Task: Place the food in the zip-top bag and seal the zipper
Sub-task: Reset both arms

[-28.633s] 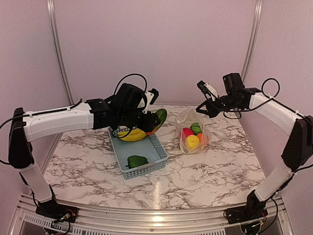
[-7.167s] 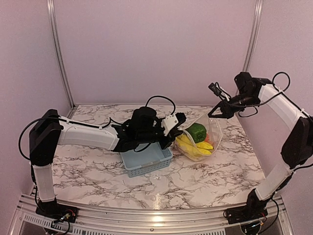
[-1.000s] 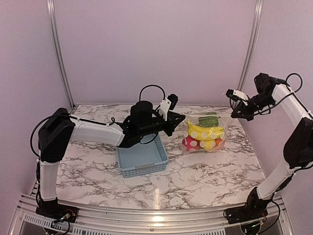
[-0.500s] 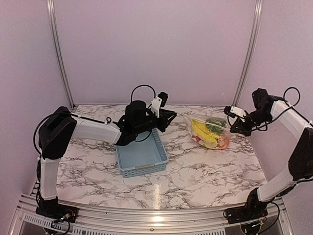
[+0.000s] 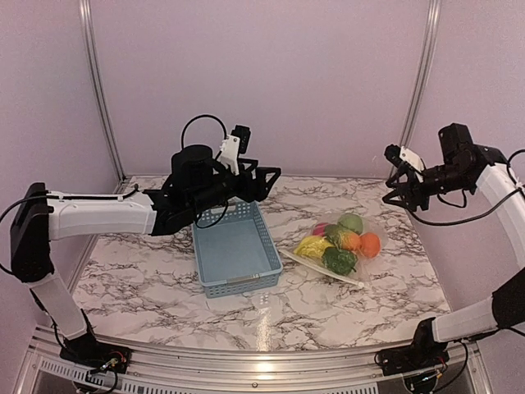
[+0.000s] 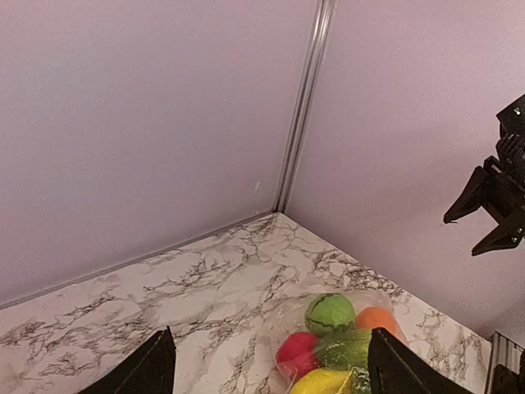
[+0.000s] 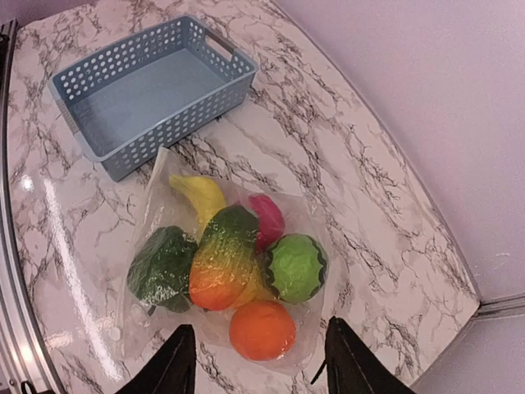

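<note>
Zip-top bag (image 5: 332, 250) lies flat on the marble table (image 5: 148, 271), right of centre. It is clear and crinkled, and all the food shows through it. Contents seen from the right wrist view:
- yellow banana (image 7: 197, 197)
- dark green piece (image 7: 162, 267)
- orange-to-green piece (image 7: 221, 267)
- pink-red piece (image 7: 268, 220)
- round green fruit (image 7: 297, 267)
- orange ball (image 7: 262, 328)

The pieces are bunched together and touching. The zipper (image 5: 324, 269) shows as a pale strip along the bag's near-left edge. Cannot tell whether it is pressed shut along its length.

A blue mesh basket (image 5: 238, 286) sits just left of the bag, near it but apart.

Left gripper (image 5: 269, 182) hangs above the basket's far end, fingers spread wide with nothing between them. Right gripper (image 5: 395, 182) hangs up by the right wall, beyond and above the bag, also spread wide and holding nothing. Neither touches the bag.
</note>
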You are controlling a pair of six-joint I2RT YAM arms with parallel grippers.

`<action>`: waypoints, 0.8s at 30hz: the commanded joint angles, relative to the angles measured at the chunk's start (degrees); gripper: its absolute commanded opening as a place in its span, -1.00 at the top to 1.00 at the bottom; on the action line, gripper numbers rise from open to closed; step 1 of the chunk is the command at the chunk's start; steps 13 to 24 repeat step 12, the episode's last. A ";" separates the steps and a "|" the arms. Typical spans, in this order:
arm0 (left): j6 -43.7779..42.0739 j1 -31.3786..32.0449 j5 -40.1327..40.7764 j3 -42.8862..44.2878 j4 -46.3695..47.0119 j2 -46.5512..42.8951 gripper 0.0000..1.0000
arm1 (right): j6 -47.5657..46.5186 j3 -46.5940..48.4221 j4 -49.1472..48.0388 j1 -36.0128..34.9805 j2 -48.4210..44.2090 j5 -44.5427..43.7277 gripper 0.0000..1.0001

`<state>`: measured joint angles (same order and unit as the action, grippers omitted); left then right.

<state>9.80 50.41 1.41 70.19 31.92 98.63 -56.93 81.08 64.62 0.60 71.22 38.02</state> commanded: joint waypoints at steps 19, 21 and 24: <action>-4.54 -0.26 30.16 5.13 -37.84 -14.15 -0.98 | 48.59 -11.95 -56.45 2.61 3.63 -11.84 -0.89; -4.54 -0.26 30.16 5.13 -37.84 -14.15 -0.98 | 48.59 -11.95 -56.45 2.61 3.63 -11.84 -0.89; -4.54 -0.26 30.16 5.13 -37.84 -14.15 -0.98 | 48.59 -11.95 -56.45 2.61 3.63 -11.84 -0.89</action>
